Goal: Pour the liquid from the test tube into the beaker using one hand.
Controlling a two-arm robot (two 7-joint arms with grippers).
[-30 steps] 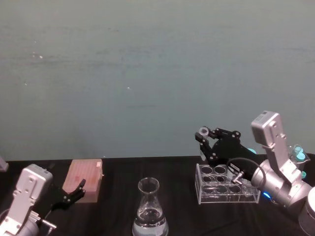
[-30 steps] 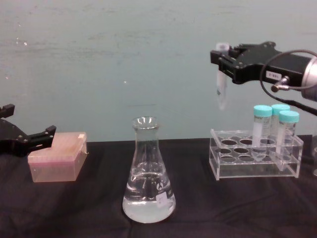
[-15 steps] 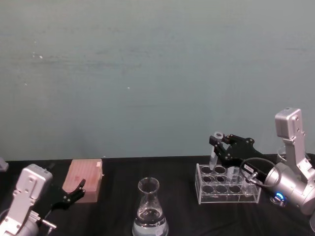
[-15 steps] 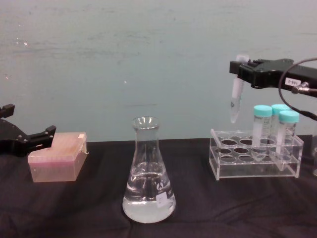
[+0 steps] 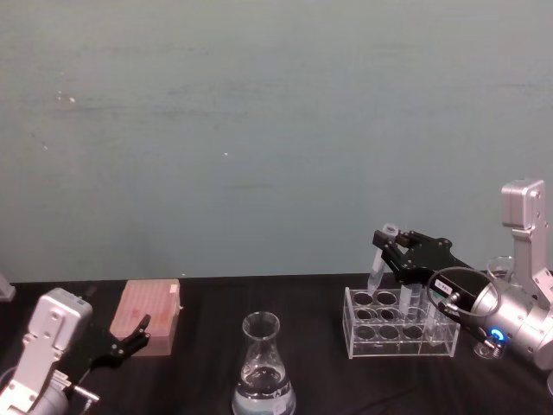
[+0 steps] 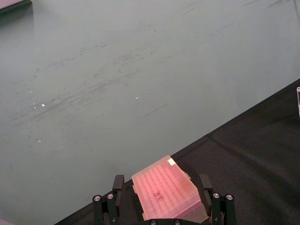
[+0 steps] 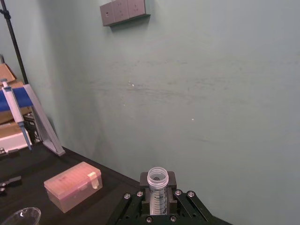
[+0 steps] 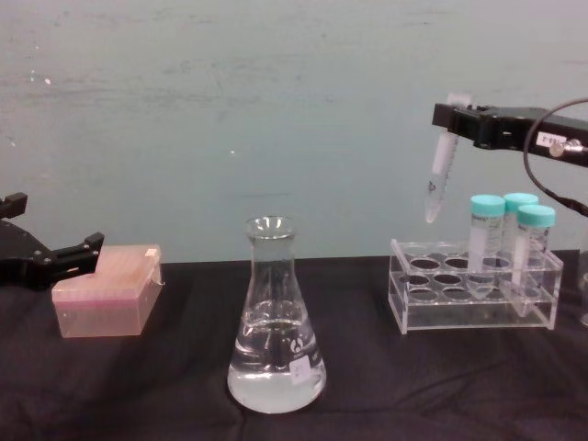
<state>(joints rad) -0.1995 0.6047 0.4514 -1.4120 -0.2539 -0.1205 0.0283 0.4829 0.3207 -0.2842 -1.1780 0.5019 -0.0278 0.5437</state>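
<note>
The black worktop (image 8: 138,386) is carrying everything here. The Erlenmeyer flask (image 8: 275,322) is standing upright on it, well to the left of the right pincer (image 8: 452,118) and lower down, with clear liquid (image 8: 274,381) filling its wide base. The clear acrylic tube rack (image 8: 473,294) is sitting just below the right pincer, holding three teal-capped tubes (image 8: 487,241) upright at its right end. The pink pipette-tip box (image 8: 106,292) is lying far to the left of that pincer — just in front of the left pincer (image 8: 78,250), whose fingers are standing spread apart on either side of the box's near end in the left wrist view, gripping nothing.

The right pincer is hanging in the air above the rack's back left corner, its fingers pinching the test tube (image 8: 441,170) near its whitish rim. The tube is hanging nearly upright, slightly tilted, with its conical tip pointing down above the rack and not touching it. In the right wrist view the tube's open mouth (image 7: 157,177) is showing between the clamped fingers.
</note>
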